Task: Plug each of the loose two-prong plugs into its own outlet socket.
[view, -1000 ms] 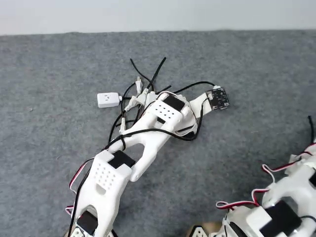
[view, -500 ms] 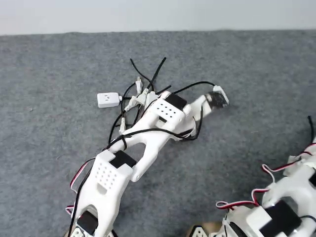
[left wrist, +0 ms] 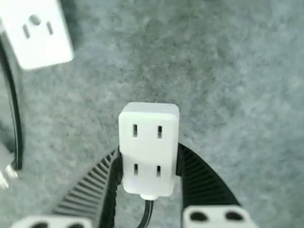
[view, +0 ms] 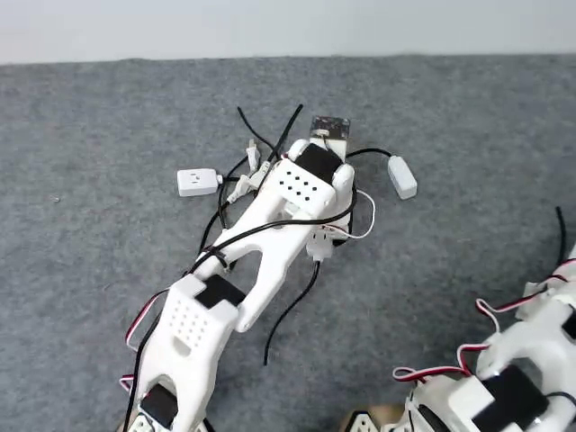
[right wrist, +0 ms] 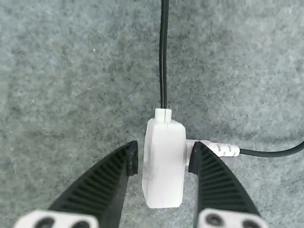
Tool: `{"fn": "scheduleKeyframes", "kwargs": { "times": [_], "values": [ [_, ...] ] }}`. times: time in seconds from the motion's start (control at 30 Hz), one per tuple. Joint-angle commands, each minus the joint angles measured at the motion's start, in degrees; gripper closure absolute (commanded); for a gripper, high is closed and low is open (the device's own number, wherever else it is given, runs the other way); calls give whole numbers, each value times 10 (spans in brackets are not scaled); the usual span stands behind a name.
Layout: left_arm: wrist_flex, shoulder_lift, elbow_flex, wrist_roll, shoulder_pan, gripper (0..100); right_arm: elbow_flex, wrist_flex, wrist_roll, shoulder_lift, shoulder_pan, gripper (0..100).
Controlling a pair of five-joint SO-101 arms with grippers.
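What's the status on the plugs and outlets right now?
Left gripper shut on white outlet block, slots empty. Right gripper open, straddling second outlet block, one plug at its side. Third outlet, black cord near left.
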Motion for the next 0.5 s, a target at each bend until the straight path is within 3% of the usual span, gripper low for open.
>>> {"fn": "scheduleKeyframes", "kwargs": {
  "times": [0.0,0.13,0.33,0.47],
  "values": [
    [24,-127,74,23,-4,989,-2,5,4,-3,-10,833],
    [12,-194,220,21,-21,989,-2,5,4,-3,-10,833],
    [-43,-215,340,18,-81,989,-1,6,2,-3,-27,833],
    [-115,-220,446,18,-84,989,19,7,2,-8,-49,833]
  ]
}}
